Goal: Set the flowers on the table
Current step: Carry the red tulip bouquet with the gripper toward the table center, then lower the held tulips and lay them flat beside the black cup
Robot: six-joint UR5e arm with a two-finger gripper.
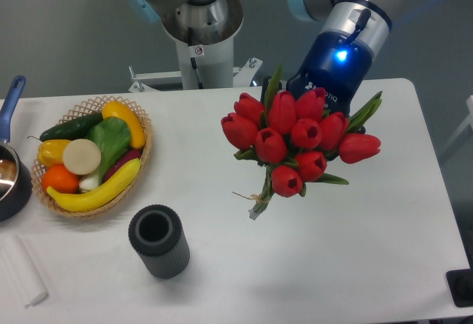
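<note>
The flowers (295,143), a bunch of red tulips with green leaves, hang over the middle right of the white table (369,250). Their blooms face the camera. The stems, tied with tan string (255,204), point down and left toward the tabletop. My gripper (322,87) has a blue body with a lit blue light and sits right behind the blooms. Its fingers are hidden by the tulips, but the bunch hangs from it, so it is shut on the flowers.
A woven basket (92,154) of fruit and vegetables stands at the left. A black ribbed cylinder vase (159,240) stands at front left. A dark pot (11,180) sits at the left edge, with a white block (22,274) below it. The robot base (199,35) is at the back.
</note>
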